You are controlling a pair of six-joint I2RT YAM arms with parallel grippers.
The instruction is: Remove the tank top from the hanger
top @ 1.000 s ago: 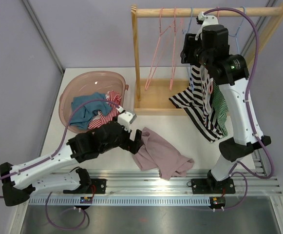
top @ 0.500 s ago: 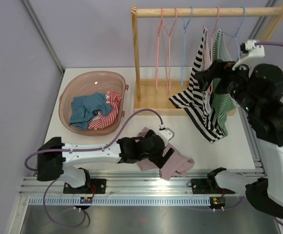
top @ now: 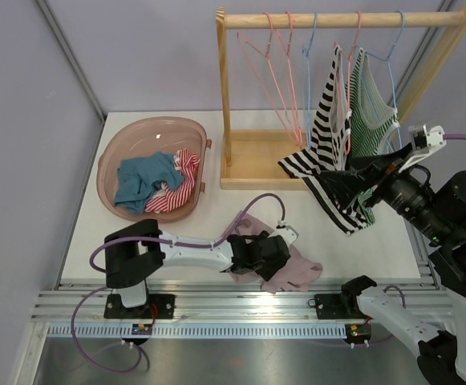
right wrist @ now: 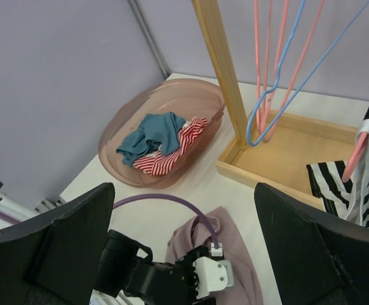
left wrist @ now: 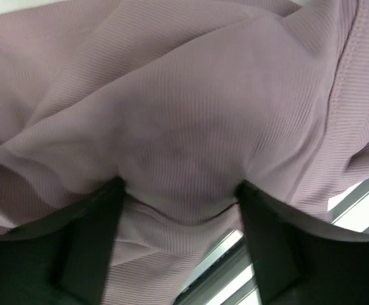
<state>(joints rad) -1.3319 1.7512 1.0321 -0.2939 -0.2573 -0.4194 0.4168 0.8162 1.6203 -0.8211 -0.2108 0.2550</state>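
Before the wooden rack (top: 226, 96), the spread left end effector (left wrist: 179, 187) straddles the mauve top (left wrist: 171, 95) to pinch it; right end effector (right wrist: 183, 190) released.

The striped cloth tank top (top: 329, 152) is black and white, and the striped cloth top (top: 374, 112) beside it is green and white. The crumpled ribbed cloth (left wrist: 184, 127) is dusty pink. The round plastic tub (top: 148, 138) is see-through pink.

A: Any writing on the rack (top: 224, 96), the basin (top: 148, 135) or the striped tank top (top: 326, 128)?

B: None that can be read. No letters, numbers, labels or brand marks show legibly in any view; the tank top carries only stripes.
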